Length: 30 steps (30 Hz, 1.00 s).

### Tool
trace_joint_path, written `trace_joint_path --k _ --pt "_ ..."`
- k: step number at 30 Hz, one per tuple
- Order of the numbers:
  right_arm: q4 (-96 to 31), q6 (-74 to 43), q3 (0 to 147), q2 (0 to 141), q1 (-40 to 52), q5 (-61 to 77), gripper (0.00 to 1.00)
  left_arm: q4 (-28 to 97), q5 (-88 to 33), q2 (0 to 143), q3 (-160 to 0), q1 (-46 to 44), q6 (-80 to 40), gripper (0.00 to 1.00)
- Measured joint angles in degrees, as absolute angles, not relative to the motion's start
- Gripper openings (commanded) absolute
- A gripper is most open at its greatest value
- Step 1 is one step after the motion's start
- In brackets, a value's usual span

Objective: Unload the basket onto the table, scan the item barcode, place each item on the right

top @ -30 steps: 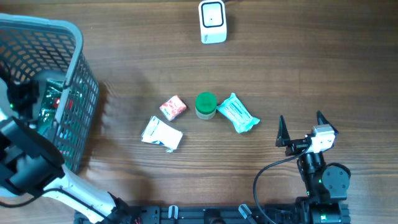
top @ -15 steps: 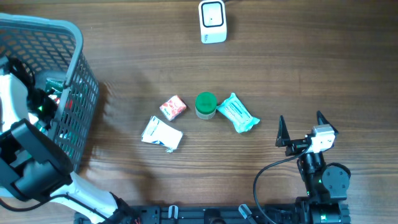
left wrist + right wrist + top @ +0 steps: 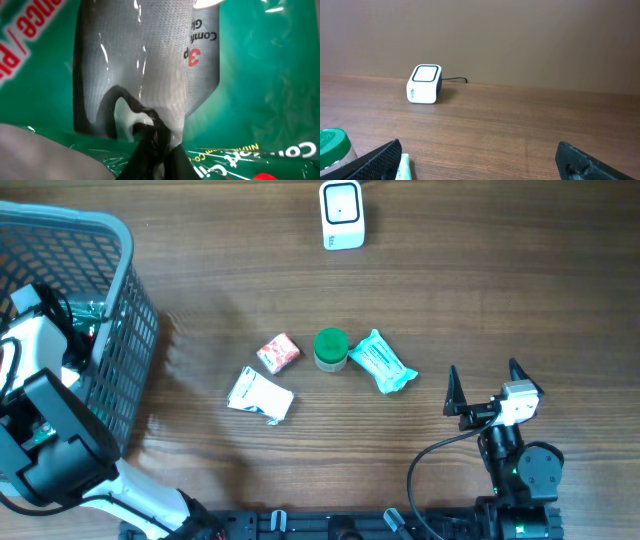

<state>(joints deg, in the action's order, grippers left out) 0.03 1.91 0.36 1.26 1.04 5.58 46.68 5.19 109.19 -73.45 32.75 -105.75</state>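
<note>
The task's thing is a green packet (image 3: 260, 75) with a grey glove printed on it. It lies inside the grey basket (image 3: 120, 270) at the far left of the table (image 3: 500, 280), directly under the left claw (image 3: 150, 134). That claw has its fingertips drawn together, and they seem to pinch a wrinkle of the packet's glossy film. The right claw (image 3: 483, 375) hangs near the table's front right with its jaws wide apart, holding nothing, so the left arm is plainly the nearer one. The scanner (image 3: 341, 213) stands at the far middle edge, well apart from the basket, to the right of it and beyond it. My guess is that the coming move is an opening of the left claw, with the packet still in the basket. The left wrist view alone shows the grip and the print, but no barcode is visible there. It is too close to give the packet's long axis. The overhead view gives the layout, yet shows the packet only as green glimpsed through the mesh and the basket's open top. The right wrist view shows the scanner's pale window on its top face, facing upward.
</note>
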Motion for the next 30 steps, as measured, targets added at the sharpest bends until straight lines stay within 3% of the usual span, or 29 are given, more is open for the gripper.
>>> trace_joint_path --k 11,21,22,23,30 --pt "0.05 2.09 0.36 1.28 1.04 5.58 1.0 46.85 5.32 106.08 -73.45 32.75 -97.89 0.04" --pt "0.03 2.09 0.36 1.28 1.04 5.58 1.0 47.11 6.42 82.04 -76.97 32.77 -93.71 0.05" --pt "0.05 2.09 0.36 1.28 1.04 5.58 1.0 47.11 6.61 81.65 -76.97 32.75 -93.69 0.57" --pt "0.05 2.09 0.36 1.28 1.04 5.58 1.0 47.11 6.63 81.62 -76.97 32.75 -93.69 1.0" --pt "0.05 2.09 0.36 1.28 1.04 5.58 1.0 51.2 8.51 89.27 -77.08 32.77 -95.13 1.0"
